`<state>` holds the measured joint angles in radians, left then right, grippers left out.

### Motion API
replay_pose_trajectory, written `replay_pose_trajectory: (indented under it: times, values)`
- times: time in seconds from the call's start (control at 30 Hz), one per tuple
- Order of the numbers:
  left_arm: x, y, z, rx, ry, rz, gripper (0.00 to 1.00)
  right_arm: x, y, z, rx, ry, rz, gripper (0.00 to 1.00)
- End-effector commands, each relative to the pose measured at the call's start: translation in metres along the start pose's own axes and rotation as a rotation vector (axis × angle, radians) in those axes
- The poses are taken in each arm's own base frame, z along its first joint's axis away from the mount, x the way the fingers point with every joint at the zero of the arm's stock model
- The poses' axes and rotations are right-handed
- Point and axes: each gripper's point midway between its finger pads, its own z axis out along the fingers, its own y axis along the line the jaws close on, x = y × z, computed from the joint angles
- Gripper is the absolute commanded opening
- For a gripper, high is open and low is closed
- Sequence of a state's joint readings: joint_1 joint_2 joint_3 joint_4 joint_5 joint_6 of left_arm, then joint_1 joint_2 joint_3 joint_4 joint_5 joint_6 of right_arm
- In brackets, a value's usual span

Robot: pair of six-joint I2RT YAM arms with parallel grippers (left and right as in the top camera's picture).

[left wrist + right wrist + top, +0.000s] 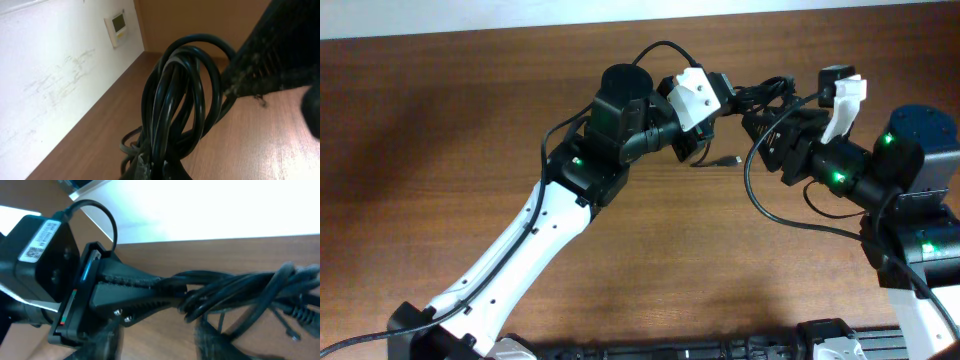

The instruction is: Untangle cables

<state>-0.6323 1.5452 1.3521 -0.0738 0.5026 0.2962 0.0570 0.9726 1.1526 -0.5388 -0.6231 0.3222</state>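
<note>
A bundle of thin black cables (767,92) hangs coiled between the two grippers, above the wooden table near its far edge. My left gripper (732,100) is shut on the bundle. The left wrist view shows the loops (180,100) rising out of its jaws (150,172). In the right wrist view the left gripper's fingers (175,287) pinch the cables (240,287). My right gripper (772,128) is open with its fingers (160,340) spread close to the bundle. One loose plug end (727,160) dangles above the table.
The table's far edge meets a white wall (55,75) carrying a small thermostat panel (117,26). The left arm's own thick wire (660,48) loops above its wrist. The right arm's wire (770,205) sags over the table.
</note>
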Motion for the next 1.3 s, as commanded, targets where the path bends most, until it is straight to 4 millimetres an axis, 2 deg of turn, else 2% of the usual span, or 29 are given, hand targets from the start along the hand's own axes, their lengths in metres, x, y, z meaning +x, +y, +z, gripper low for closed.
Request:
replay_pose_trajectory:
  times: [0.0,0.07,0.1,0.2,0.3,0.37,0.47,0.57,0.63,0.7,0.77,0.8,0.9,1.07,1.17,1.27]
  values:
    - [-0.016,0.013,-0.01,-0.032,-0.041,0.035,0.0,0.006,-0.003,-0.002,0.033,0.014,0.015,0.63]
    - [-0.013,0.025,-0.016,-0.046,-0.042,0.014,0.0,0.011,-0.005,-0.003,0.041,0.035,0.03,0.67]
    - [-0.013,0.024,-0.018,-0.022,-0.051,0.012,0.0,0.011,-0.005,-0.003,0.042,0.034,0.03,0.69]
    - [-0.01,0.035,-0.024,-0.036,-0.05,-0.031,0.0,0.011,-0.005,-0.003,0.043,0.034,0.037,0.7]
    - [-0.017,0.013,-0.026,0.102,-0.09,-0.028,0.0,0.006,-0.011,-0.003,0.079,0.011,0.029,0.7]
    - [-0.021,0.0,-0.028,0.176,-0.11,-0.025,0.0,-0.004,-0.008,-0.003,0.064,-0.027,0.05,0.7]
    - [-0.021,-0.003,-0.029,0.193,-0.115,-0.025,0.0,-0.01,0.01,-0.003,-0.03,-0.041,0.023,0.69]
    - [-0.027,-0.013,-0.03,0.243,-0.139,-0.012,0.0,-0.01,0.014,-0.003,-0.053,-0.038,0.018,0.68]
    - [-0.031,-0.024,-0.025,0.262,-0.147,-0.001,0.0,-0.008,0.019,-0.003,-0.081,-0.027,0.018,0.49]
    - [-0.031,-0.025,-0.02,0.233,-0.135,0.001,0.0,-0.007,0.024,-0.003,-0.109,-0.016,0.016,0.33]
    - [-0.034,-0.032,-0.017,0.244,-0.14,0.009,0.0,-0.005,0.027,-0.004,-0.126,-0.009,0.016,0.09]
    - [-0.033,-0.03,-0.016,0.232,-0.137,0.01,0.0,-0.005,0.027,-0.004,-0.128,-0.008,0.016,0.04]
    - [-0.031,-0.018,-0.014,0.161,-0.121,0.008,0.0,-0.003,0.032,-0.005,-0.159,0.005,0.016,0.04]
    - [-0.033,-0.012,-0.013,0.13,-0.127,0.001,0.0,0.006,0.039,-0.006,-0.207,0.044,0.001,0.04]
    - [-0.029,0.012,-0.011,-0.005,-0.097,-0.086,0.0,0.014,0.057,-0.011,-0.318,0.075,-0.081,0.04]
    - [-0.035,0.018,-0.012,-0.034,-0.121,-0.107,0.0,0.024,0.056,-0.012,-0.321,0.113,-0.071,0.04]
